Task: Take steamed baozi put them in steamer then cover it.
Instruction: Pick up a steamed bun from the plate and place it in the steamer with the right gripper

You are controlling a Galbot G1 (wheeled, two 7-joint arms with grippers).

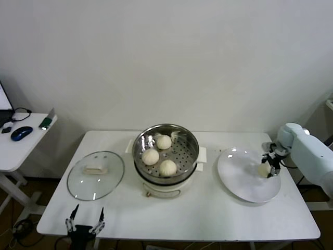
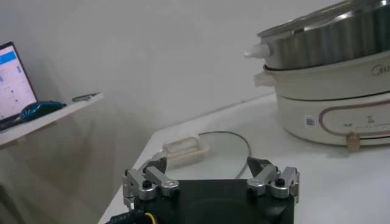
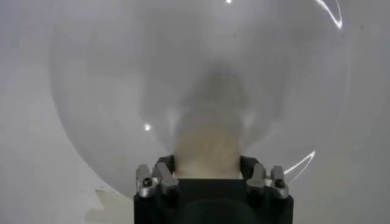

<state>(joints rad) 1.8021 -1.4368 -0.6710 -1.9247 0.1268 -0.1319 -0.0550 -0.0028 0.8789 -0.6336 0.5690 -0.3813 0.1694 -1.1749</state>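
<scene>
The steamer (image 1: 191,141) stands mid-table with three steamed baozi (image 1: 164,141) (image 1: 150,156) (image 1: 167,167) on its perforated tray. It also shows in the left wrist view (image 2: 329,49). The fourth baozi (image 1: 263,169) is over the white plate (image 1: 242,185) at the right. My right gripper (image 1: 269,167) is closing on it. In the right wrist view the bun (image 3: 207,143) fills the gap between the fingers of that gripper (image 3: 207,164), with the plate (image 3: 116,91) beneath. The cover (image 1: 83,183) lies flat left of the steamer. My left gripper (image 1: 83,221) is open and empty at the table's front edge, near the cover (image 2: 222,146).
A small side table at the far left holds a blue mouse (image 1: 21,134) and a laptop (image 2: 12,82). A white wall stands close behind the table. The plate sits near the table's right edge.
</scene>
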